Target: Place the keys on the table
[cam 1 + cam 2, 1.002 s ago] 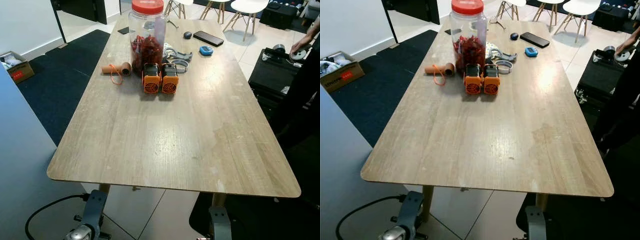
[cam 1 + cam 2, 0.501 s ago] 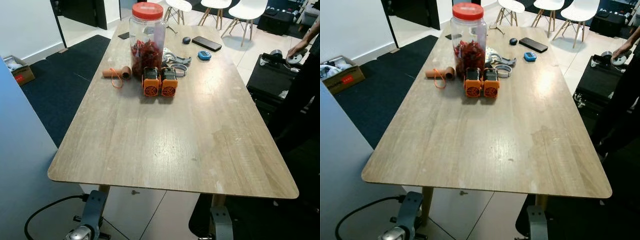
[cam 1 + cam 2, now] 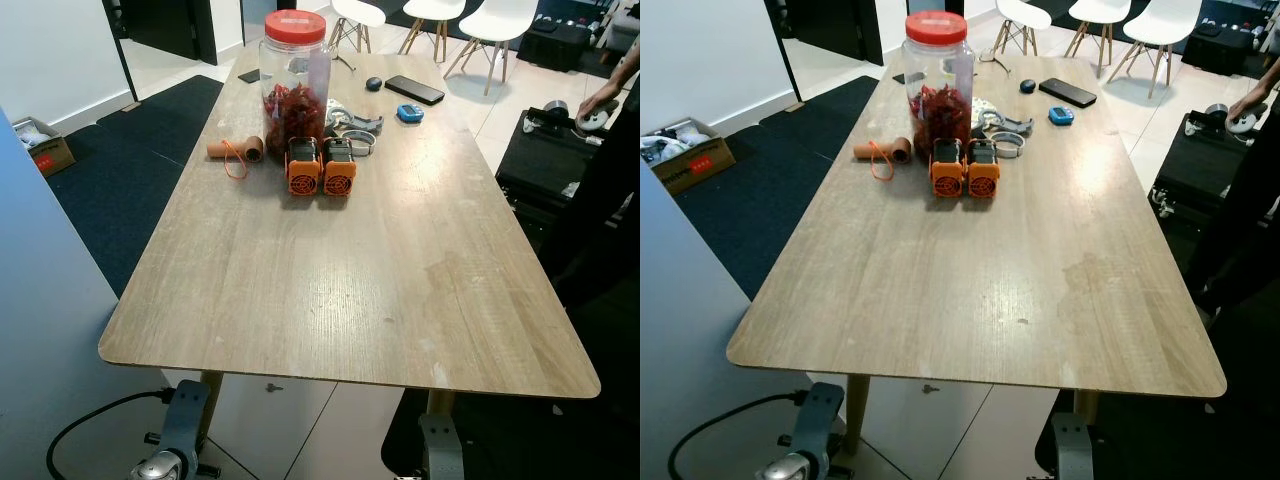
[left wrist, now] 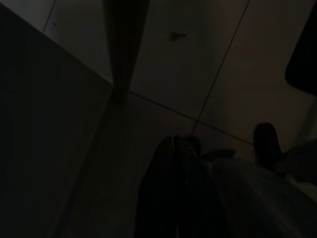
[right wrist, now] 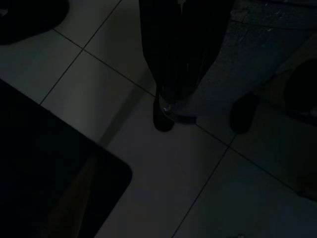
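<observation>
The long wooden table point(image 3: 340, 270) stretches away in front of me, its near half bare. Both arms hang low below its near edge, the left arm point(image 3: 172, 445) and the right arm point(image 3: 437, 455). In the dark right wrist view my right gripper point(image 5: 166, 99) is shut with nothing in it; a small dark thing, seemingly the keys point(image 5: 163, 116), lies on the tiled floor under the table's near edge. The left gripper point(image 4: 174, 145) points at the floor beside a table leg, its black fingers pressed together with nothing in them.
At the table's far end stand a red-lidded jar point(image 3: 294, 70), two orange fans point(image 3: 322, 168), a cardboard roll point(image 3: 237, 149), a phone point(image 3: 415, 89) and a mouse point(image 3: 373, 84). A person point(image 3: 612, 150) stands by a black case point(image 3: 545, 150) on the right. A grey panel point(image 3: 40, 330) rises at my left.
The camera has tilted up and back a little, so the table sits slightly lower and farther in view. Nothing on the table has moved.
</observation>
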{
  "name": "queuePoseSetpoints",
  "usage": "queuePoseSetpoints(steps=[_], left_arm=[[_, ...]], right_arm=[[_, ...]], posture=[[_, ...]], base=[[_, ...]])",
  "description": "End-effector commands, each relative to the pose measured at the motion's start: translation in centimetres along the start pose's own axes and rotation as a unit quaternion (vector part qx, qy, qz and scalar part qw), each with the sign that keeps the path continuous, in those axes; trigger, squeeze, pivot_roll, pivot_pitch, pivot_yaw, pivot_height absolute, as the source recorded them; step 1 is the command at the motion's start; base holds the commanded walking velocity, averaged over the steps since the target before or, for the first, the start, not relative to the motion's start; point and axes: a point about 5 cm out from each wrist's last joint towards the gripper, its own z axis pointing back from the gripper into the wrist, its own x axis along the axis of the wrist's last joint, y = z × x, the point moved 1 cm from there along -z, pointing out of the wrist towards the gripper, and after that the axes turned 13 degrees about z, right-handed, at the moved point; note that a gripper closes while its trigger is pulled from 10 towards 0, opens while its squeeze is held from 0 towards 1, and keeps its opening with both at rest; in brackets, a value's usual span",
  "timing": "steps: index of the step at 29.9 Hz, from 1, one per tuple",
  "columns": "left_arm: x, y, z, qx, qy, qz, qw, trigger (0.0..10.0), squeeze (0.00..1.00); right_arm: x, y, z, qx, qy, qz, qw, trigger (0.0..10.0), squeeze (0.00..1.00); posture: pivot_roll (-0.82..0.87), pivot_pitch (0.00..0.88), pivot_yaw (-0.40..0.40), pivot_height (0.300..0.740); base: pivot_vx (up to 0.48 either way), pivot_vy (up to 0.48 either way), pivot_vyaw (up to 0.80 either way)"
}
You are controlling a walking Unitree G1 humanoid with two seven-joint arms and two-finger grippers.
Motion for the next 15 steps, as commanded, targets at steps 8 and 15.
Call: queuePoseSetpoints(steps=[8,15], left_arm=[[0.42,0.12,-0.1,0.003,0.001,-0.011,1.0,10.0,0.0],[0.82,-0.07,-0.24,0.0,0.0,-0.021,1.0,10.0,0.0]], right_arm=[[0.3,0.03,-0.1,-0.005,-0.001,-0.016,1.0,10.0,0.0],[0.5,-0.18,-0.14,-0.009,-0.002,-0.022,1.0,10.0,0.0]], posture=[[0.15,0.029,-0.068,0.74],[0.15,0.031,-0.074,0.74]], base=[[0.0,0.0,0.0],[0.0,0.0,0.0]])
